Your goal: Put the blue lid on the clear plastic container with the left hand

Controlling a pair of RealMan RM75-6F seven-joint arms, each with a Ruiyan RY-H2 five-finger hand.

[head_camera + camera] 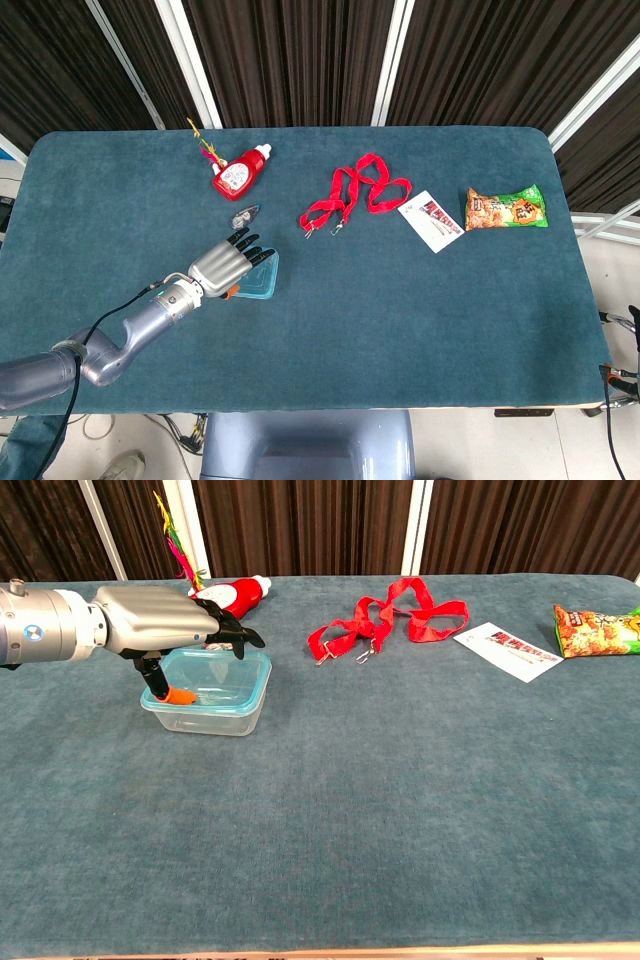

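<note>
Risk first: left hand (165,630) hovers at an angle over the clear plastic container (208,692) at the tabletop's (400,810) left, fingers spread, thumb at the near rim. The blue lid (228,660) looks seated; whether it's gripped can't be told. Uneven pressing could tip or slide the container. Right hand unseen.

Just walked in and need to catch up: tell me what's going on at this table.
The robot's left hand is angled over the clear plastic container, whose blue lid already appears to sit on it; whether it is pressed fully shut cannot be told. The right hand is out of view. A red bottle, red lanyard, card and snack packet lie untouched farther back.
</note>
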